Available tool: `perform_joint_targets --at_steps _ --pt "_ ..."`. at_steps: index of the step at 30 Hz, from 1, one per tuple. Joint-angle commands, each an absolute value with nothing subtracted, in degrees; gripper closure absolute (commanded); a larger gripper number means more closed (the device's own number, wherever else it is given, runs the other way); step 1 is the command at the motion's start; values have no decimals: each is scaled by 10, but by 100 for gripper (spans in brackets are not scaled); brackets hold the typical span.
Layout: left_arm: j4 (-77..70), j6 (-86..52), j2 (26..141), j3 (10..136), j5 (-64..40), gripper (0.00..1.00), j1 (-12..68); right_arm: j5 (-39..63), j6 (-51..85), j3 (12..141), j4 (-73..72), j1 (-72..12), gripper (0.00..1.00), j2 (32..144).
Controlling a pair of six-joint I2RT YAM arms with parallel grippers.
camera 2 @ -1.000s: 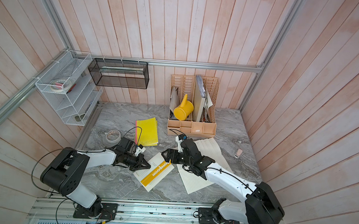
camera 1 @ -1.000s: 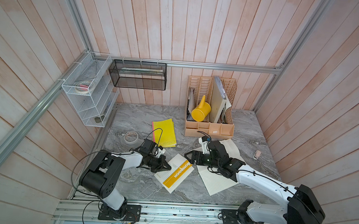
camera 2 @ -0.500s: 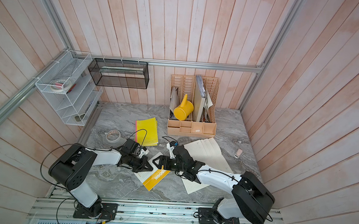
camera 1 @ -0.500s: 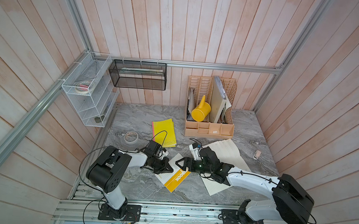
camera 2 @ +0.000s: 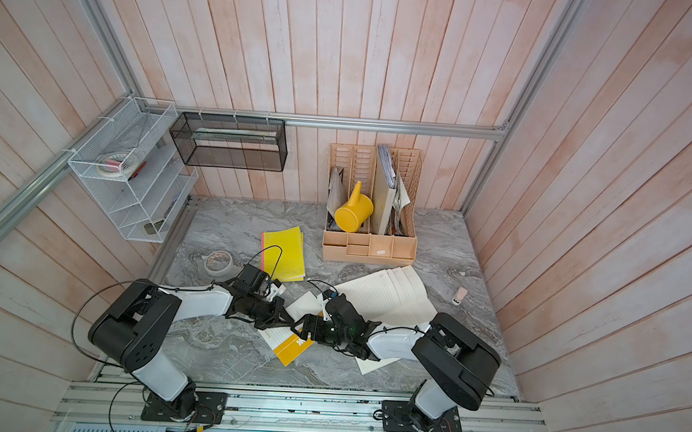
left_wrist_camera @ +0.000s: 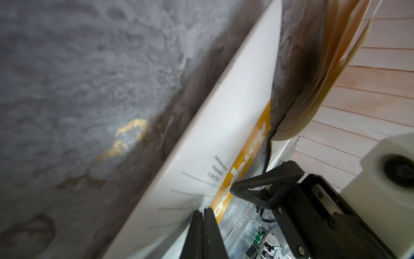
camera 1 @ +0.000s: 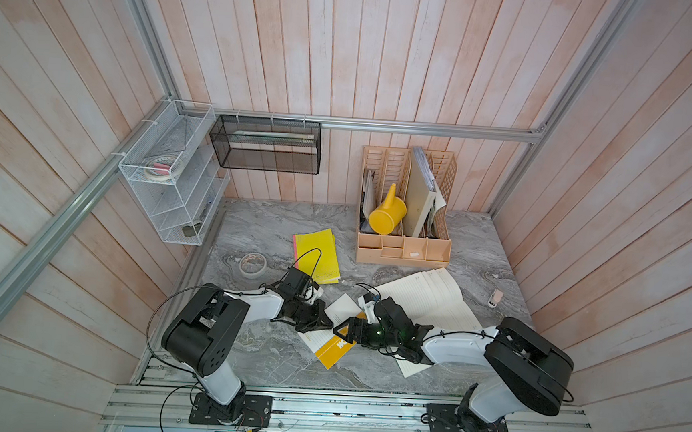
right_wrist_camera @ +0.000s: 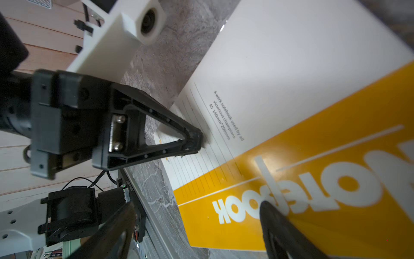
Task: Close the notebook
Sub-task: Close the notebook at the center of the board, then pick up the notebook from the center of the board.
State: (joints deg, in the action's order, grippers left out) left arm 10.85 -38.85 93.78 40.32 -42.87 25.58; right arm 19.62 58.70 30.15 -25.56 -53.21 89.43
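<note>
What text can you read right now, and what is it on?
"A work notebook used by all victorious champions": notebook cover, white part.
"A5 140mm*200mm": same place, below.
"Notebook": cover's yellow band, first letter cropped.
Print on the yellow booklet: too small to read.

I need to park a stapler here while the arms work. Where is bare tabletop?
Bare tabletop: behind the yellow booklet and tape roll, between wire shelf and organizer; the back corner past the organizer; the strip in front of the notebook. Crowded: the middle, where the left gripper and right gripper meet at the notebook, another notebook's lined pages fanned beside them.
</note>
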Motion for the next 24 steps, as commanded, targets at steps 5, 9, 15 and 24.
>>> perform_joint_targets --at_steps 5,9,15,24 --pt "182 -347 890 454 -409 84 224 202 595 300 -227 -534 11 907" --pt "227 -289 924 486 -411 81 197 206 602 290 -248 -535 11 905" --pt "250 -223 995 517 -419 78 181 212 600 290 -256 -535 11 906" --pt "232 -214 1019 514 -403 72 171 219 598 291 -260 -535 11 906"
